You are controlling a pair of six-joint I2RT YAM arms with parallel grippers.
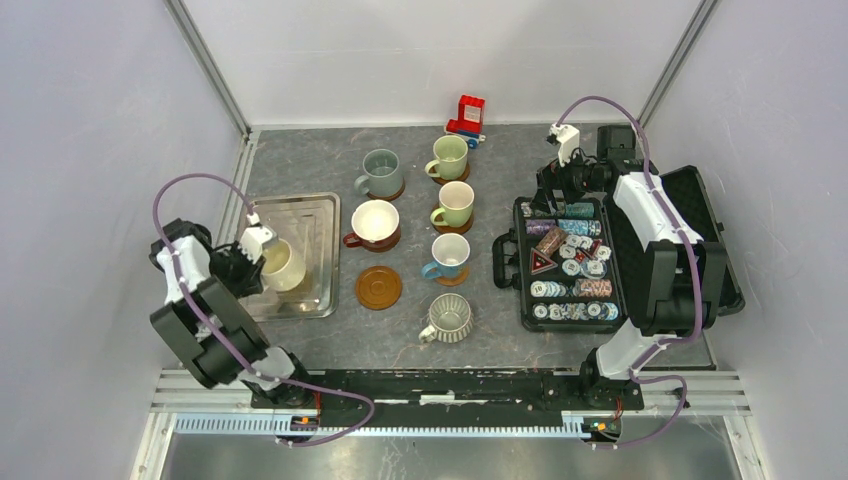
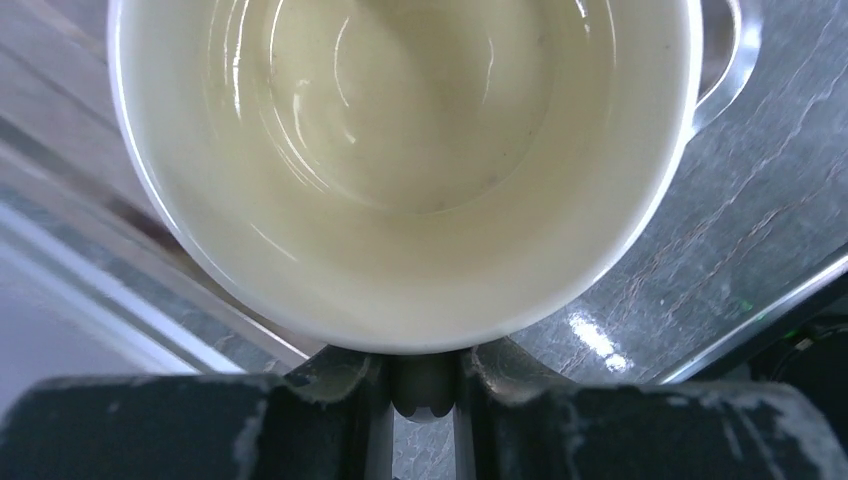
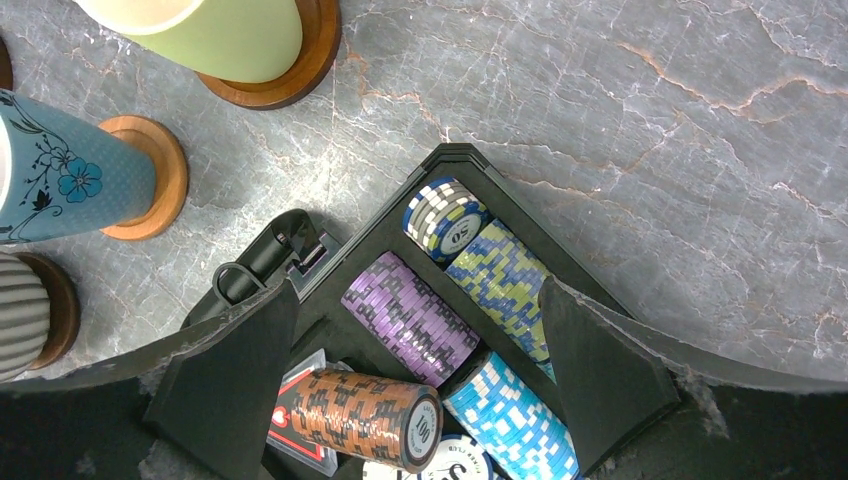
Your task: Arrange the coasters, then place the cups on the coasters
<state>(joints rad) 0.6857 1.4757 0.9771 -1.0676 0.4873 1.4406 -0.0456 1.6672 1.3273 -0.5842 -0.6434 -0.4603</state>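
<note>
Pinching cream cup (image 2: 400, 150) with left gripper (image 2: 425, 372) over tray (image 1: 322, 215), seen up close only from wrist cam. Holding right gripper (image 3: 418, 290) spread over chip case (image 3: 455, 160). Spotting bare coaster (image 1: 379, 287) from top only.

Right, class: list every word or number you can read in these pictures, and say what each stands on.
"50": end of the navy-and-white chip stack.
"100": end of the orange-brown chip roll.
White chip at the right wrist view's bottom edge: lettering cut off, unreadable.
Chips seen from above: too small to read.
</note>
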